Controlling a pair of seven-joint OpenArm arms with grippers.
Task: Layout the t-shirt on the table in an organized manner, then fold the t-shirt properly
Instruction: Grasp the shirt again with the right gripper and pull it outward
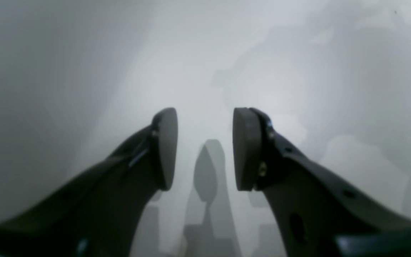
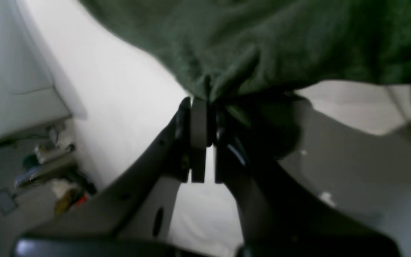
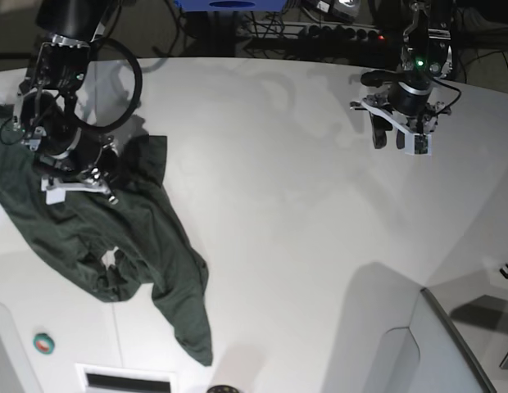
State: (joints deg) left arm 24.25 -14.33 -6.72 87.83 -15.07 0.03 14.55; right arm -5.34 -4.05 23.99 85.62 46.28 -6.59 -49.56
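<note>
table [image 3: 278,188]: white and glossy; most of its surface is taken up by nothing but shadows, with a curved far edge.
t-shirt [image 3: 115,237]: dark green, crumpled near the table's left edge; its long axis is run from the far left down toward the near edge, ending in a narrow tail; a small gap of white table is seen through its folds.
right gripper [image 2: 205,139]: closed on a bunched fold of the t-shirt, seen pinched between the pads in the right wrist view.
left gripper [image 1: 205,148]: held parted and empty above bare table near the far right edge, well apart from the t-shirt.
disc [image 3: 43,343]: small, green and red, near the front left corner.
</note>
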